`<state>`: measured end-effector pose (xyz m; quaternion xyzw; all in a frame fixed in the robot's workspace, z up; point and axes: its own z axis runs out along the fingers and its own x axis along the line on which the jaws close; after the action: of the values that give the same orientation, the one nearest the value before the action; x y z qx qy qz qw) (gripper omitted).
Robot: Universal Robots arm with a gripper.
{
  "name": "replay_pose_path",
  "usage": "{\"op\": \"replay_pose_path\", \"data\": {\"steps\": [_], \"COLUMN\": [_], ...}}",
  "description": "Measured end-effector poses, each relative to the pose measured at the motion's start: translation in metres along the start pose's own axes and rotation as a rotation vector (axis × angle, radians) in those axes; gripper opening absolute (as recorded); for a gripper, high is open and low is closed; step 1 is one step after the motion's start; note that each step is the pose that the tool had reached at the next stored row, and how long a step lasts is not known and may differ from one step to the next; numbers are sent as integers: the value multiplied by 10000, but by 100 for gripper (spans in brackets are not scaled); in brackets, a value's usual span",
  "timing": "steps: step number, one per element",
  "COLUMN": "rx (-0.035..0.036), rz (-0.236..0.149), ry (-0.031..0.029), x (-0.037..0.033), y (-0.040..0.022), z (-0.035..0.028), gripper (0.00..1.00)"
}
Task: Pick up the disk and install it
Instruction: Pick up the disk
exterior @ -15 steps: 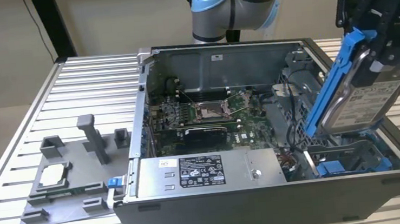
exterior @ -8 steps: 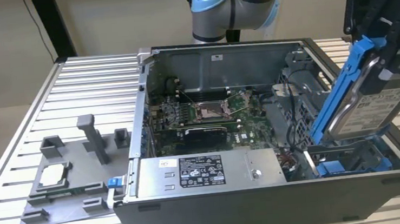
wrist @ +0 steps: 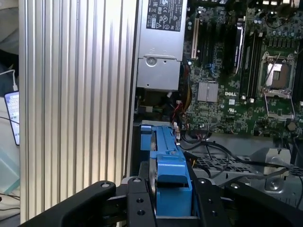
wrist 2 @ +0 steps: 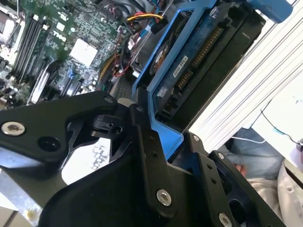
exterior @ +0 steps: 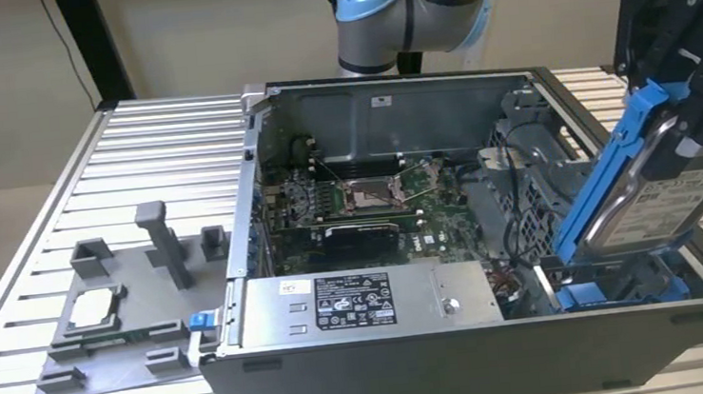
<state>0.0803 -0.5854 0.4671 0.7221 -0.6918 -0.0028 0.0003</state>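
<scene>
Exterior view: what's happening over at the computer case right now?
The arm's gripper is shut on the disk, clamping its blue bracket. The disk stands steeply tilted, with its lower end at the blue drive bay in the corner of the open computer case on the exterior view's right. It is not yet lying flat in the bay.

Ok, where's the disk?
On the exterior view's right, the disk stands tilted in the end effector, its lower end at the blue bay in a corner of the computer case.

Open black metal computer case (exterior: 469,368) on slatted aluminium table (exterior: 155,138); grey plastic fixture plate (exterior: 114,369) at exterior view's left; blue-bracketed silver disk (exterior: 664,203) tilted over case's right end.
</scene>
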Motion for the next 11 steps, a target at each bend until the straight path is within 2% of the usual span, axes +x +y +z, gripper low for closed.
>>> {"op": "replay_pose_path", "data": {"steps": [11], "rx": [14], "rz": [9], "ry": [1], "x": [6], "y": [-32], "z": [164], "gripper": [0]}}
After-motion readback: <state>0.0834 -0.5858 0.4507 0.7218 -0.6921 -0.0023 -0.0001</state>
